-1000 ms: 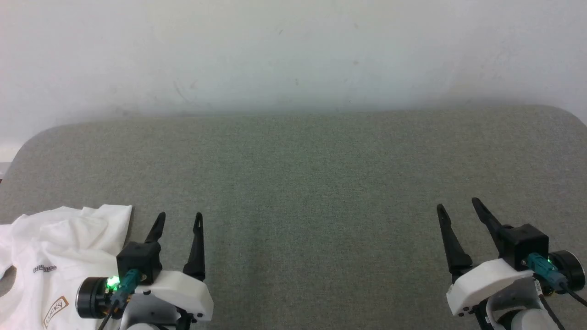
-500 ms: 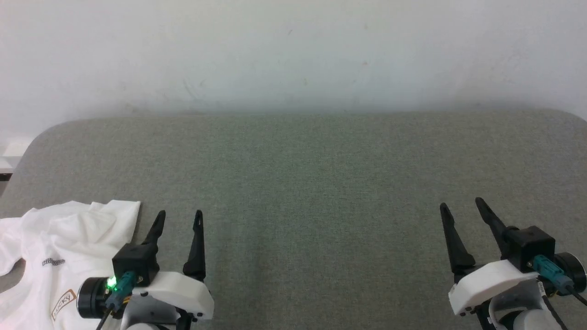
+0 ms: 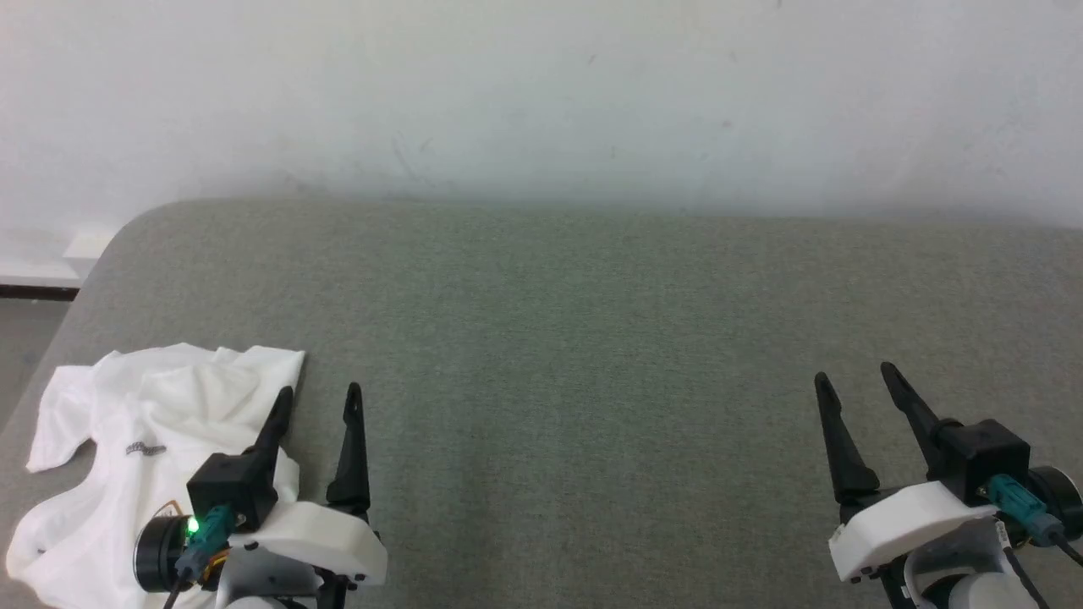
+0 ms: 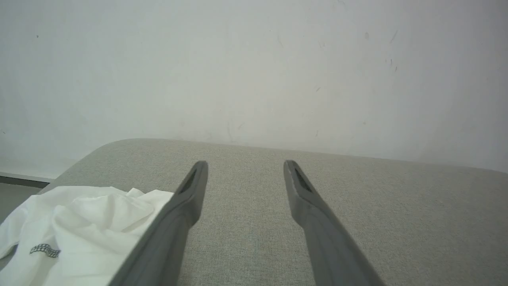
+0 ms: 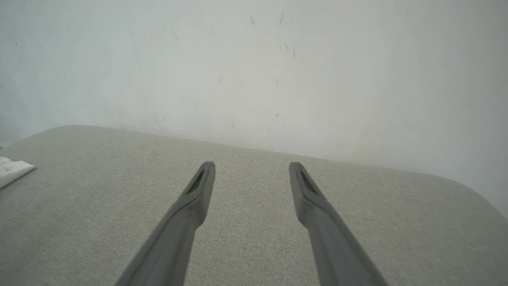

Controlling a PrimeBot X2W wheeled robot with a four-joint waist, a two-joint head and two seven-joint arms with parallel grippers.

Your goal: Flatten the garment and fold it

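Setting: a wide grey-green fabric surface (image 3: 550, 338) with rounded far corners, set against a plain white wall (image 3: 541, 101) that carries a few faint scuffs.

Garment: a white garment (image 3: 127, 406) lies rumpled at the near left corner of the surface, bunched into soft folds, with 1 flap trailing toward the left edge.

Garment details: a short strip of dark grey stitching (image 3: 145, 448) shows on the upper layer. A corner of a brown-bordered patch (image 3: 169, 510) peeks out beside the left wrist, and its lettering is too hidden to read.

Left gripper: the left gripper (image 3: 320, 389) sits at the lower left, its 2 dark fingers spread apart with nothing between them. Its outer finger crosses the garment's right edge from the head view. It hangs above the cloth and does not touch it.

Left wrist: a small green light (image 3: 194, 526) glows on the black housing.

Right gripper: the right gripper (image 3: 853, 372) sits at the lower right, well apart from the garment, with its fingers spread and empty over bare fabric.

Right wrist view: a corner of the white cloth shows at the far left edge.
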